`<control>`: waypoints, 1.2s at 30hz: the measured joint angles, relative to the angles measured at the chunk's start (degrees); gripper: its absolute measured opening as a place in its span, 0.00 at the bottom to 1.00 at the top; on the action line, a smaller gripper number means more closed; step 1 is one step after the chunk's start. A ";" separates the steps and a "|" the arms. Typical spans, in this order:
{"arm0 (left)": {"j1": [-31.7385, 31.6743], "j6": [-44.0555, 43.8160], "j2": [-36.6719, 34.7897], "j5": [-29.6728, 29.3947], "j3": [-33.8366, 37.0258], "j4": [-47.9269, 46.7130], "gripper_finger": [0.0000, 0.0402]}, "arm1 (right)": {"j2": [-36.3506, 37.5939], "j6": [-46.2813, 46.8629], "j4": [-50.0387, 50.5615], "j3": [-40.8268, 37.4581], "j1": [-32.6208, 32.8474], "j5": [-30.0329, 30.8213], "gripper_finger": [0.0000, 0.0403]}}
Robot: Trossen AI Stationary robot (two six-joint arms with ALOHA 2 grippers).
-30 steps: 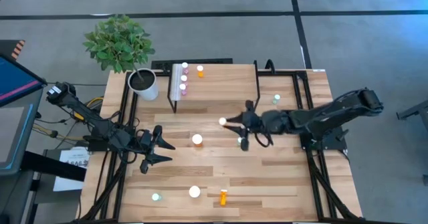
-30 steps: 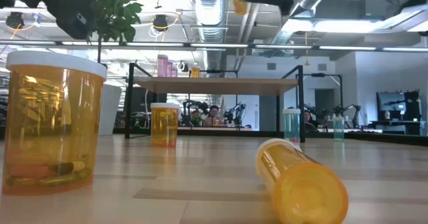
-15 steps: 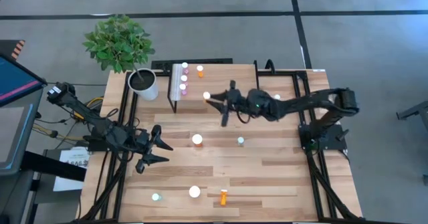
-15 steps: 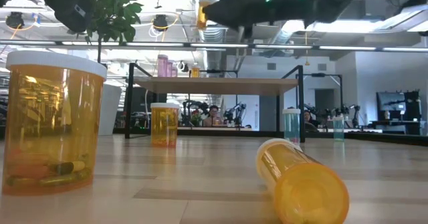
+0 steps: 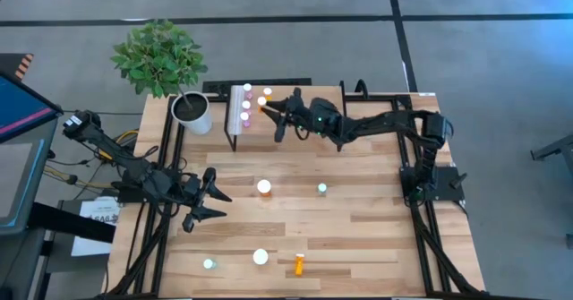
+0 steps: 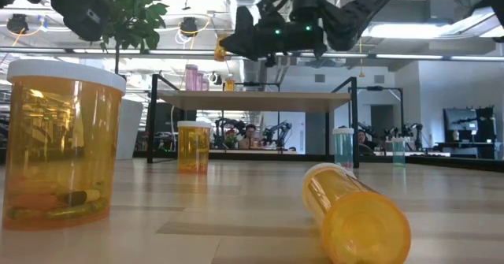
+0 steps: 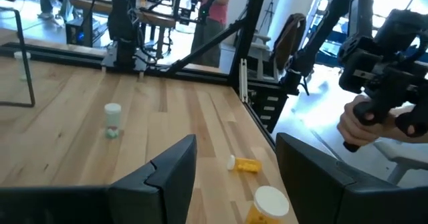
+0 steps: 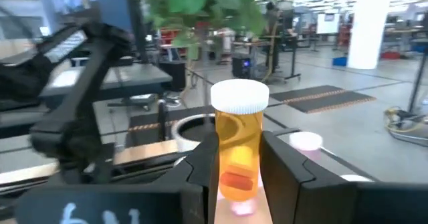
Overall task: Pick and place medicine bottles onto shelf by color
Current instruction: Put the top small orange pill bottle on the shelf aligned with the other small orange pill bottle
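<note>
2 large orange bottles sit nearest the low camera, well short of the shelf [image 5: 286, 112]: one upright [image 6: 59, 142], one on its side [image 6: 358, 213]. A third large orange bottle [image 5: 264, 188] stands mid-table, between those and the shelf, with a small teal bottle [image 5: 322, 189] beside it.

Left gripper [image 5: 208, 201] waits high over the table, well apart from the shelf, fingers spread, holding nothing.

Right gripper [image 5: 271, 114] is reached out above the shelf top, clenched on an orange bottle [image 8: 237, 140]; cap up, body pinched between both fingers. It hangs just beside the row of pink bottles [image 5: 245, 110], near the lone small orange bottle [image 5: 268, 93] at the shelf's far edge.

Judgement: transport done, set-down not yet done.

Risks:
- Carried bottle is close to the pink row; lowering here could knock 1 over or mix colours. Cause: little gap between neighbours.
- Release from height could tip the bottle; shelf top is narrow, and a roll would take it off the edge.
- Arm is far extended, so small aiming errors grow at the fingertips.

Left of the shelf stands a potted plant [image 5: 166, 63].
</note>
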State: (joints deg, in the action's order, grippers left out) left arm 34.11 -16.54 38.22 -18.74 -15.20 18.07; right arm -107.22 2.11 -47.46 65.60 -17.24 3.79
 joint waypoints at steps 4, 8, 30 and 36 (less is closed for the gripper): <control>0.00 -0.43 -0.01 0.04 -0.01 -0.83 0.48 | 0.05 -0.24 4.25 0.02 -1.34 0.02 0.27; 0.00 -0.43 -0.01 0.02 -0.01 -0.75 0.48 | 0.02 -0.17 5.30 0.00 -1.61 0.02 0.27; 0.00 -1.13 -0.01 -1.18 -0.02 -0.59 0.48 | 0.04 1.13 1.94 -5.01 -3.18 0.81 0.27; 0.00 -1.20 0.00 -1.20 -0.02 -0.51 0.48 | 0.04 1.24 1.97 -5.01 -3.16 0.81 0.27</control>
State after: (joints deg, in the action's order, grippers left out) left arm 34.11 -17.74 38.22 -19.94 -15.22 17.56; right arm -107.18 3.35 -45.50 60.60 -20.40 4.60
